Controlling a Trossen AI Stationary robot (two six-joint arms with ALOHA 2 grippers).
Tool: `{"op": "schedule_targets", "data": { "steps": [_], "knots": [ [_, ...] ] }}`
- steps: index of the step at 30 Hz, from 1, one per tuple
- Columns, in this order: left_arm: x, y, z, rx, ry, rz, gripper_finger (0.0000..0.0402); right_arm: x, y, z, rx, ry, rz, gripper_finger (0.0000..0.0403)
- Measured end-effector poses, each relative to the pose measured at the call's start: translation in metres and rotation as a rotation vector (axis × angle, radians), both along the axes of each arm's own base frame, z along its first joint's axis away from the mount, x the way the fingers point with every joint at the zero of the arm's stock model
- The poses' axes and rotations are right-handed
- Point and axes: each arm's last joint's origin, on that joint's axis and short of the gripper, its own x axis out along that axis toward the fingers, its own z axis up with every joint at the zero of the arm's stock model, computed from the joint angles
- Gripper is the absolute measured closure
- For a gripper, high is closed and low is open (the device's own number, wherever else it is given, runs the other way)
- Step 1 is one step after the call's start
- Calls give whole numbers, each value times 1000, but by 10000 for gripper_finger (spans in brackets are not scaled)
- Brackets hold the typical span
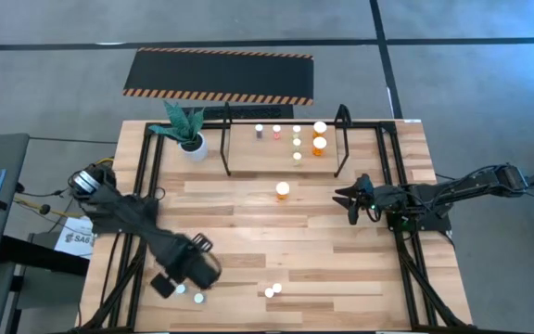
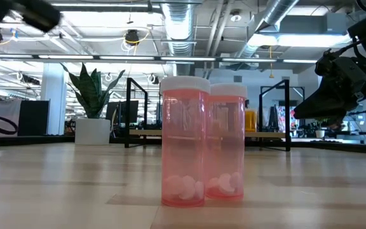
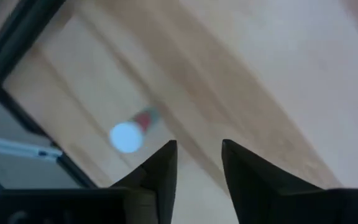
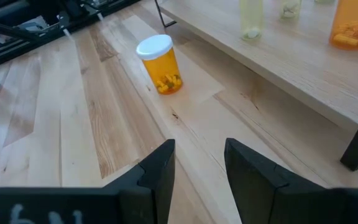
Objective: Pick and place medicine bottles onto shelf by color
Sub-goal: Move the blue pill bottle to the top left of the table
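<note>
While its fingers [image 3: 166, 168] stand narrowly apart with only bare wood between them, the left gripper [image 1: 176, 283] holds nothing, hanging low at the table's seven o'clock corner. Nearest it, two small bottles [image 1: 189, 294] stand at its six o'clock; its wrist view shows one pinkish bottle [image 3: 132, 129] lying off to the side of the jaws, not between them, so I judge no grab has landed. Farther toward six o'clock, a pair of pinkish bottles [image 1: 273, 290] stands touching. At the centre, a lone orange bottle [image 1: 283, 191] waits upright. The right gripper [image 1: 352, 199] hovers at three o'clock, its fingers [image 4: 157, 171] also narrowly parted and empty, aimed toward that orange bottle, probably its next pick. At twelve o'clock the shelf [image 1: 284, 167] already carries several bottles, the orange ones [image 1: 319, 137] grouped at its right end, which suits sorting by colour.
</note>
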Motion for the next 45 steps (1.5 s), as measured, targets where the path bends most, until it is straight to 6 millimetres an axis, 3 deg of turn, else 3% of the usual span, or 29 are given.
{"op": "schedule_targets", "data": {
  "steps": [5,10,15,23,29,33,45],
  "knots": [
    [-28,-21,-10,-5,-55,-21,308,0,0,0,0,0,-1,241],
    [-40,-22,-17,50,-35,-54,304,0,0,0,0,0,0,241],
    [-40,-21,-17,63,-41,-74,256,0,0,0,0,0,0,241],
    [-37,-24,-17,33,-93,-222,140,0,0,0,0,0,0,241],
    [-40,-27,-18,12,-88,-375,80,0,0,0,0,0,-1,241],
    [-45,-31,-22,16,-103,-420,59,0,0,0,0,0,0,241],
    [-60,-46,-70,-57,-233,-395,54,0,0,0,0,0,0,241]
  ]
}}
